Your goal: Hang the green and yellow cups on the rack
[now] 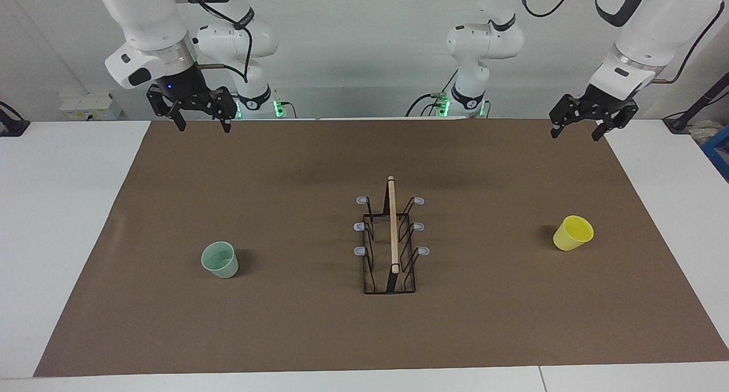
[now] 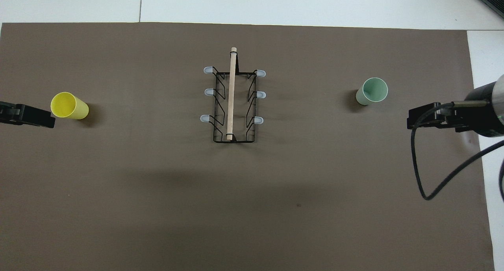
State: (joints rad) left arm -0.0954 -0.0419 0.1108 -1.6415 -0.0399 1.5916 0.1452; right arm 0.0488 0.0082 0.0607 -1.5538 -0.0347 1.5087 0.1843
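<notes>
The mint green cup [image 1: 219,259] [image 2: 372,91] stands upright on the brown mat toward the right arm's end. Toward the left arm's end, the yellow cup [image 1: 573,233] [image 2: 69,105] stands upright with its mouth up. Between them in the middle stands the black wire rack [image 1: 392,244] [image 2: 232,101] with its wooden bar and grey-tipped prongs, holding nothing. My right gripper [image 1: 204,127] [image 2: 431,119] hangs open and empty, high over the mat's edge by the robots. High over the mat's corner at its own end, my left gripper [image 1: 574,134] [image 2: 27,115] is open and empty too.
A brown mat [image 1: 296,335] covers most of the white table [image 1: 68,221]. A black cable [image 2: 417,164] loops down from the right wrist over the mat. Wall sockets [image 1: 91,106] sit by the right arm's end.
</notes>
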